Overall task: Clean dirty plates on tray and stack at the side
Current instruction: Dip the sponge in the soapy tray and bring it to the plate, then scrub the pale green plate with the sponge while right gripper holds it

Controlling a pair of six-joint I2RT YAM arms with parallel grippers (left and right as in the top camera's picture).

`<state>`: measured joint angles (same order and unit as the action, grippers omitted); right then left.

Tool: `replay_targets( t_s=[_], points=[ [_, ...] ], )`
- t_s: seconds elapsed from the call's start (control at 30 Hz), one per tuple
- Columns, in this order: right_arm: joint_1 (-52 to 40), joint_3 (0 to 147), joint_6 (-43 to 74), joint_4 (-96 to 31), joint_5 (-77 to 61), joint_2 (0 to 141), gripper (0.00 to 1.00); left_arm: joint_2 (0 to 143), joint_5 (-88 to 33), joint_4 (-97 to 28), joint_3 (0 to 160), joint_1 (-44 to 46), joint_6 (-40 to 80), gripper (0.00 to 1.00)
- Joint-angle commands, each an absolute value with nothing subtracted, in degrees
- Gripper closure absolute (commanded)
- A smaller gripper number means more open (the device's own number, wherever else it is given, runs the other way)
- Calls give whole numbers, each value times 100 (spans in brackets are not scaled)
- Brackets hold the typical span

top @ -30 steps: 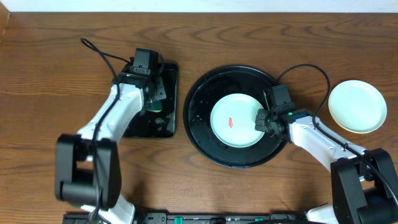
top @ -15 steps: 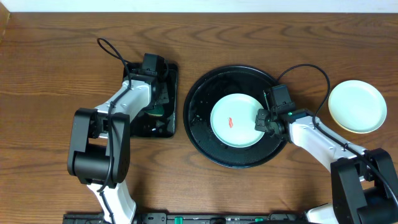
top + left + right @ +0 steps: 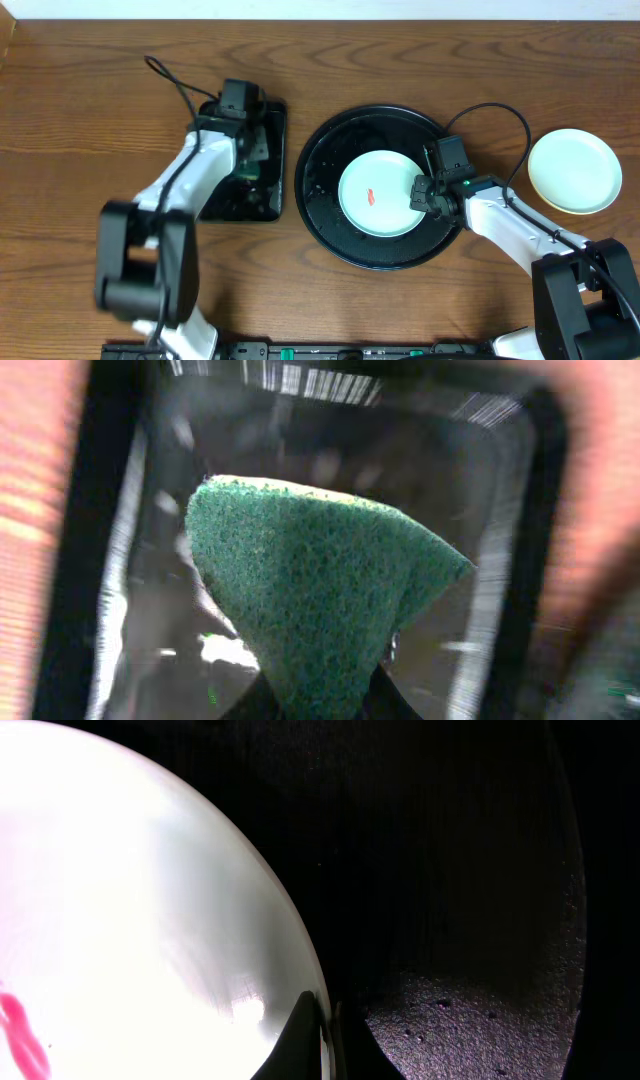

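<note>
Gripping, right: right gripper [image 3: 420, 194] clamped on right rim of pale mint-blue round plate [image 3: 378, 193], red-smeared.
Plate: lying mid large round black tray [image 3: 318, 170].
Left: left gripper [image 3: 249, 166] pinching green scouring pad [image 3: 320, 575] over small rectangular black tray [image 3: 265, 205].
Aside: pale yellow round plate [image 3: 574, 171] on table [image 3: 80, 120], right.

On my feed the table [image 3: 80, 90] reads as brown wood with clear grain and a low sheen. The round tray [image 3: 320, 205] is black and mostly matt, and close up on the right wrist its floor looks finely speckled. The mint plate [image 3: 385, 215] is smooth and glossy, throwing white glare. At 3 o'clock of it the yellow plate [image 3: 574, 171] looks equally smooth. At 9 o'clock the rectangular tray [image 3: 505, 560] is shiny black with streaked reflections. The green scouring pad [image 3: 320, 580] is coarse and fibrous.
</note>
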<state>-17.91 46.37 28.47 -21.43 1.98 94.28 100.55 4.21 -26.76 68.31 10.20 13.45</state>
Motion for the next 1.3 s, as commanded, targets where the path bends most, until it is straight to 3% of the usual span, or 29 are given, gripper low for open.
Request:
replay_targets(
  t_s=[0.0, 0.27, 0.7, 0.87, 1.1, 1.27],
  points=[
    [-1772, 4635, 2751, -2158, 266, 9638, 99, 9338, -5, -2665, 7105, 1249, 1271, 92],
    [-1772, 4635, 2390, -2143, 259, 9638, 99, 9174, -895, -2438, 7096, 2316, 2102, 92],
    [-1772, 4635, 2397, -2119, 252, 9638, 99, 11089, -1306, -1068, 7094, 3938, 3607, 92],
    [-1772, 4635, 2397, -2119, 250, 9638, 99, 11590, -1109, -1024, 7094, 4021, 3400, 92],
    [-1772, 4635, 2397, -2119, 250, 9638, 99, 11646, 399, -1522, 7096, 3879, 2082, 92],
    [-1772, 4635, 2397, -2161, 252, 9638, 99, 11646, 1041, -1664, 7096, 3898, 1761, 92]
  ],
)
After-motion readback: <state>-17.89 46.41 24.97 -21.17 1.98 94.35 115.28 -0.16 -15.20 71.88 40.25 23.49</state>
